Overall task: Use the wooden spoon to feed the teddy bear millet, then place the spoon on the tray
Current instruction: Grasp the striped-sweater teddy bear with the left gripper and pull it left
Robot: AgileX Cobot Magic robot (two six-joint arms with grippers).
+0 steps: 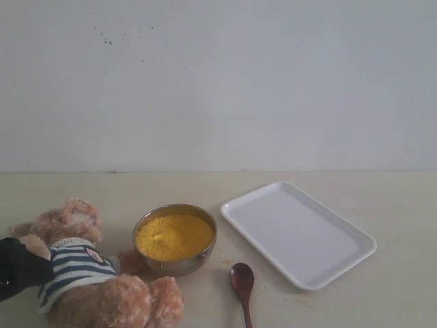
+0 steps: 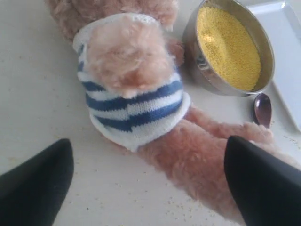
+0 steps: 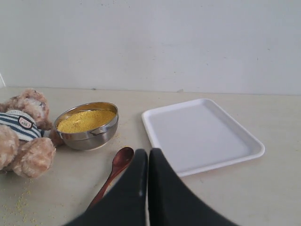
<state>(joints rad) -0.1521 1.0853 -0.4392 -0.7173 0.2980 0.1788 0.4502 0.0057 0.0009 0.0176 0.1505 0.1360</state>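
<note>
Currently the left pincer (image 2: 146,139) stands open at the soft light-brown plush teddy bear (image 1: 75,270), at the front-left corner of the pale surface (image 1: 382,198). Loose yellow millet (image 1: 174,236) fills the round steel bowl (image 1: 175,263). The small dark wooden spoon (image 1: 242,279), judged light and rigid, lies near the front edge: take its thin handle. The flat white plastic tray (image 1: 293,232) lies rightward. The right pincer (image 3: 147,151) is closed and empty.
</note>
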